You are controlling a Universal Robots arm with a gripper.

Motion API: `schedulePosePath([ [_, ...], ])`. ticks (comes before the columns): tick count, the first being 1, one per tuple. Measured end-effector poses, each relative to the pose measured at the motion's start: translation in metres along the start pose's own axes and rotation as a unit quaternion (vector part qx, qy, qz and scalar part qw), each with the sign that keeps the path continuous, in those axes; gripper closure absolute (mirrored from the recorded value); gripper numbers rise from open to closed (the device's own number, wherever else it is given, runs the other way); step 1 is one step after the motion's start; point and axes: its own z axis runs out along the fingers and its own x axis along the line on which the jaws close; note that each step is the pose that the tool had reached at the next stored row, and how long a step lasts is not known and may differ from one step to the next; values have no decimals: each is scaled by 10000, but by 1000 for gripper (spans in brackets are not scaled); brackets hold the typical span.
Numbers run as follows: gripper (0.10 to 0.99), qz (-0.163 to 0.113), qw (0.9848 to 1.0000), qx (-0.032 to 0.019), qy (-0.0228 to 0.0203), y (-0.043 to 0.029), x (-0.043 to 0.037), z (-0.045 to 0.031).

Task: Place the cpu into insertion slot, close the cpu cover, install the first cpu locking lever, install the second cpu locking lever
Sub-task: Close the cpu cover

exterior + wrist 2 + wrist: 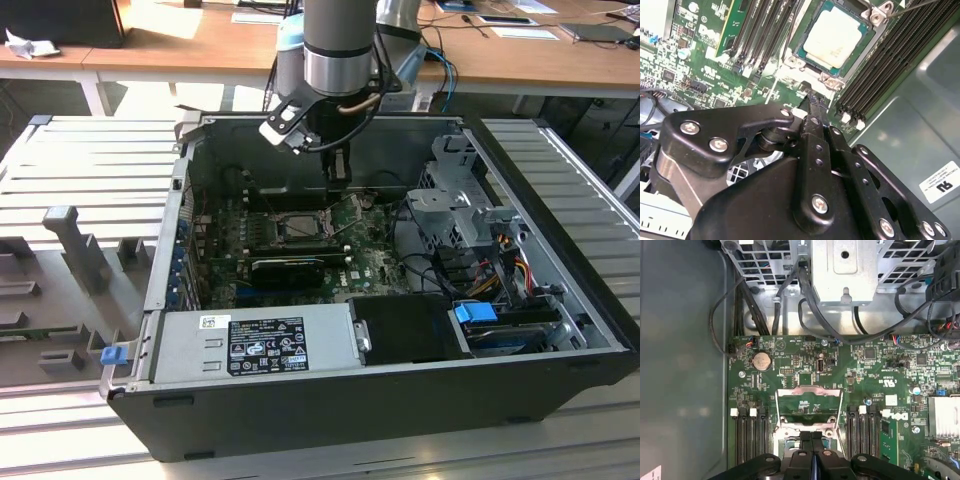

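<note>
The cpu, a square chip with a dull silver top, lies flat in the insertion slot on the green motherboard; in the exterior view the cpu sits mid-board. The cpu cover, a silver frame with a square window, stands flipped up off the socket. A thin locking lever runs past one corner of the socket. My gripper hovers just above the board at the socket's edge on the raised cover's side. Its black fingers are pressed together with nothing between them, and the gripper is just short of the raised cover.
Black memory slots flank the socket on both sides. A metal drive cage with cable bundles stands at the exterior view's right. The power supply fills the near edge of the case. The case walls hem in the board.
</note>
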Motion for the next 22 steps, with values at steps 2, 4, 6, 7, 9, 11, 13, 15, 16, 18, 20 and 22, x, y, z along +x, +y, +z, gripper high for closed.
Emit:
schedulePosePath([
  [2, 980, 0, 10000, 2, 0, 30, 0, 2],
  [4, 980, 0, 10000, 3, 0, 50, 1, 4],
  [6, 980, 0, 10000, 5, 0, 73, 1, 5],
  [7, 980, 0, 10000, 6, 0, 83, 1, 6],
  [9, 980, 0, 10000, 8, 0, 121, 2, 9],
  [11, 980, 0, 10000, 11, 0, 177, 3, 13],
  [13, 980, 1, 10000, 13, 0, 216, 4, 16],
  [15, 980, 0, 10000, 15, 0, 250, 4, 18],
  [16, 980, 0, 10000, 16, 0, 280, 4, 20],
  [18, 980, 0, 10000, 17, 0, 323, 5, 24],
  [20, 980, 0, 10000, 18, 0, 375, 6, 28],
  [22, 980, 1, 10000, 19, 1, 393, 6, 38],
])
